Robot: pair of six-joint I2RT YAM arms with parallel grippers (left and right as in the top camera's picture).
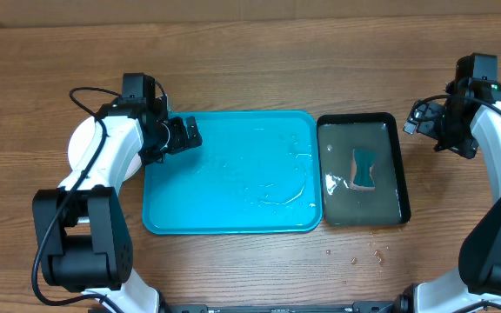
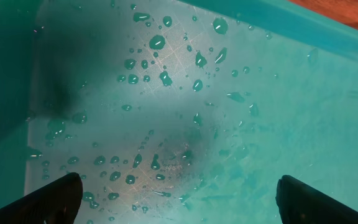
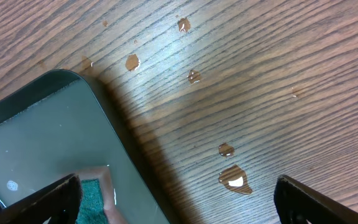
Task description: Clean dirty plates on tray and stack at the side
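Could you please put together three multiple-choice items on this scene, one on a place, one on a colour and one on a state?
1. Where does the sponge lie?
A. in the black tray
B. on a plate
C. on the bare table

2. What colour is the larger tray?
A. red
B. turquoise
C. yellow

3. How does the left gripper stand?
A. shut on a plate
B. shut on the sponge
C. open, holding nothing

Answers:
1 A: the overhead view shows the sponge inside the black tray's rim.
2 B: the larger tray is turquoise and beaded with water drops.
3 C: the left wrist view shows the fingers wide apart over the larger tray, with nothing between them.
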